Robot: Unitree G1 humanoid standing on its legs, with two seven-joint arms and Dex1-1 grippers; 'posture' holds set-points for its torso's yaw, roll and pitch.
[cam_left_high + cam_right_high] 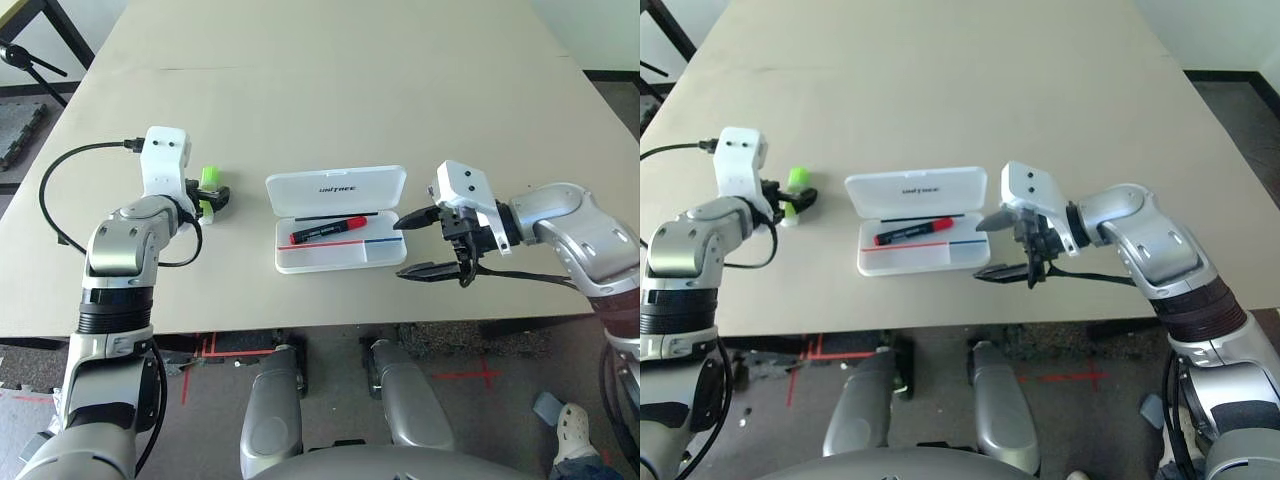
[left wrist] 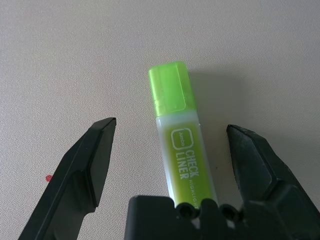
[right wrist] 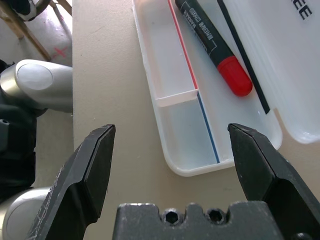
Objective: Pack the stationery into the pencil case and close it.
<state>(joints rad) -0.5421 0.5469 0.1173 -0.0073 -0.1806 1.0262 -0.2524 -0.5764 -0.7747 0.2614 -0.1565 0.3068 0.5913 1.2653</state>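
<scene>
From the head, the case [image 1: 340, 256] lies on the table [image 1: 330, 110] with its lid [image 1: 338, 188] open toward twelve o'clock. The marker [image 1: 328, 230] rests inside, in the long compartment on the lid side, its red cap toward about two o'clock. The highlighter [image 1: 210, 178] is at nine o'clock from the case, on the table, cap toward twelve. The left gripper [image 1: 222, 197] is over it; the right gripper [image 1: 398, 250] is at three o'clock from the case, fingers open and pointing at nine. On the floor, at five o'clock, is a person's shoe [image 1: 573, 430].

Left wrist view: the fingers are open, one on each side of the highlighter, both apart from it. Its green cap points away from the palm.

Right wrist view: the fingers are open and hold nothing. Beyond them is the case's end, with the marker's red cap nearer than its dark barrel.
</scene>
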